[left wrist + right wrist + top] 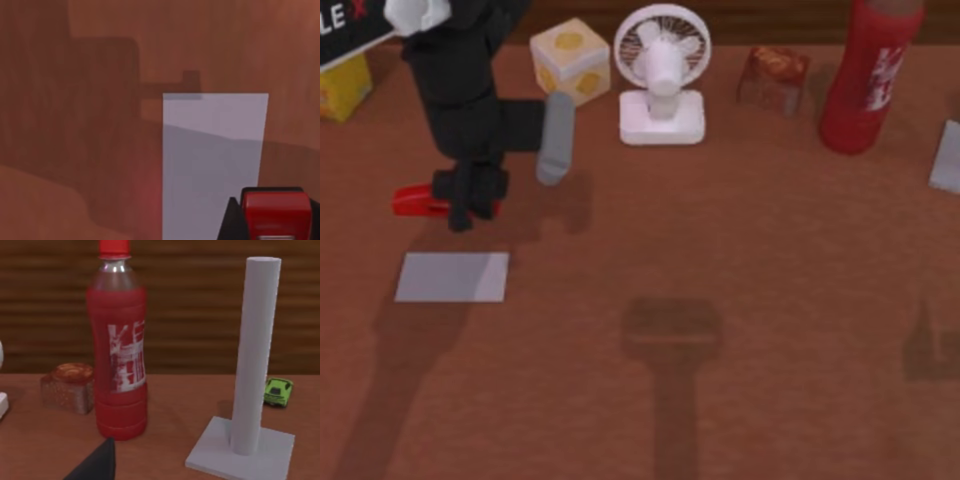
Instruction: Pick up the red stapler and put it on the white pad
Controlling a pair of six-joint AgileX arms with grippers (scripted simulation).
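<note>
Left gripper point(468, 200), at left of the top view, is closed on the red stapler point(415, 201); the white pad point(452, 277) lies just below; the stapler should be carried level and centred over the pad before release; right gripper state cannot be told.

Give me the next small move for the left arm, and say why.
Probably carry the red stapler toward the top view's bottom edge until it is over the white pad, then lower it. The left gripper seems shut on the stapler, and the pad lies bare just beyond it in the left wrist view.
</note>
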